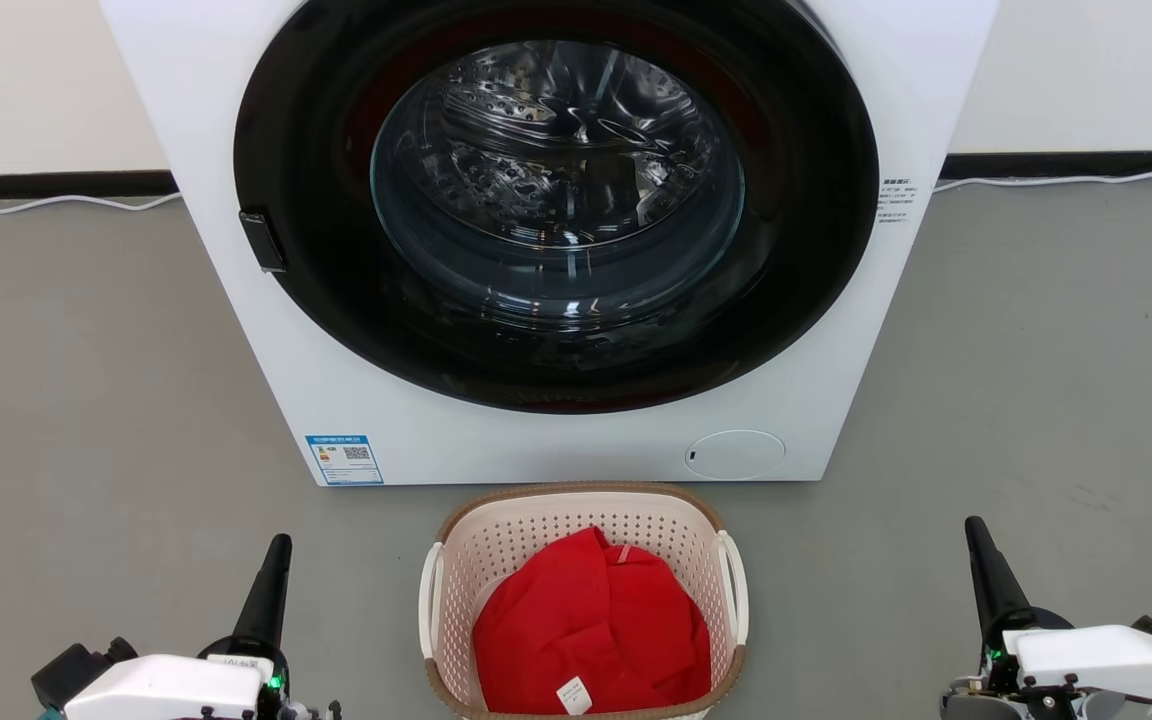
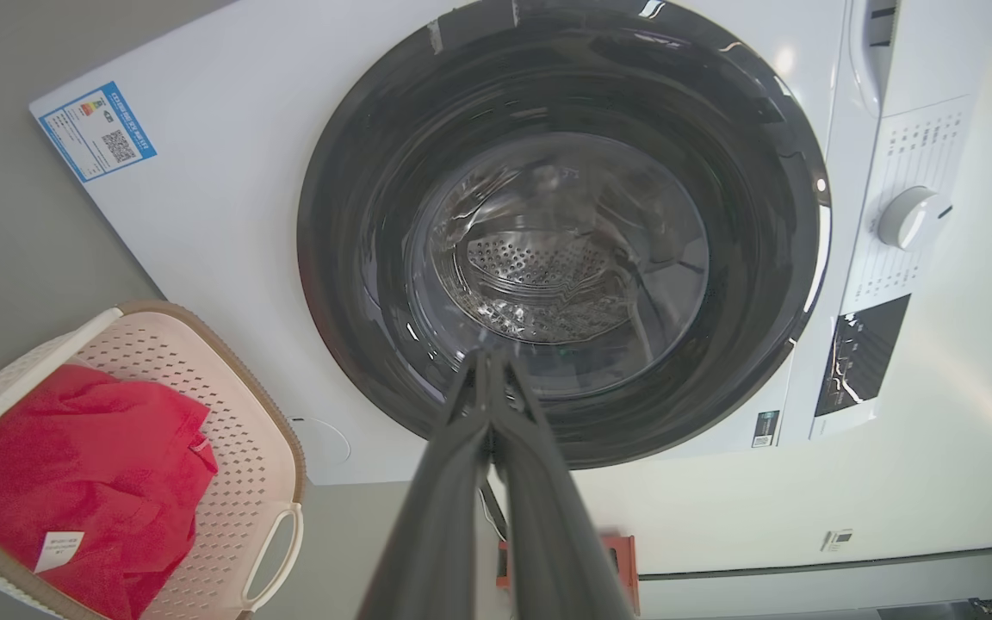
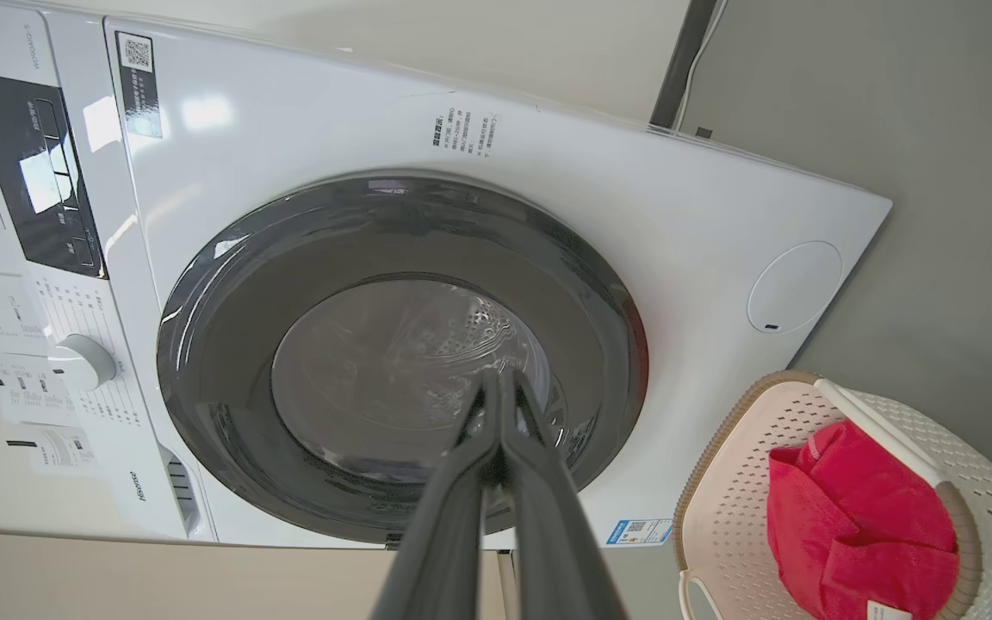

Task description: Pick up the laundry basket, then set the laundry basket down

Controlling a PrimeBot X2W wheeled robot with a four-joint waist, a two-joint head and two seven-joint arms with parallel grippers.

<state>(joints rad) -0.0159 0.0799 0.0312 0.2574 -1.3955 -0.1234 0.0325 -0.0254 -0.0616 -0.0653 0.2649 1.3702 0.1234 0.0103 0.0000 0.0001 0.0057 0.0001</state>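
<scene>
The laundry basket [image 1: 526, 535], holding a red garment [image 1: 591, 630], was flanked by the left gripper [image 1: 279, 545] and right gripper [image 1: 973, 527], fingers pressed together.

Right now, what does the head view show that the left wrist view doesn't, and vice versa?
Head view: the right gripper, shut, and a white cable along the wall base. Left wrist view: the white control knob and black display panel. Shared: the white front-loading washing machine, the cream-pink perforated plastic laundry basket on the floor before it, the red cloth inside, the blue label, and the shut left gripper.
</scene>
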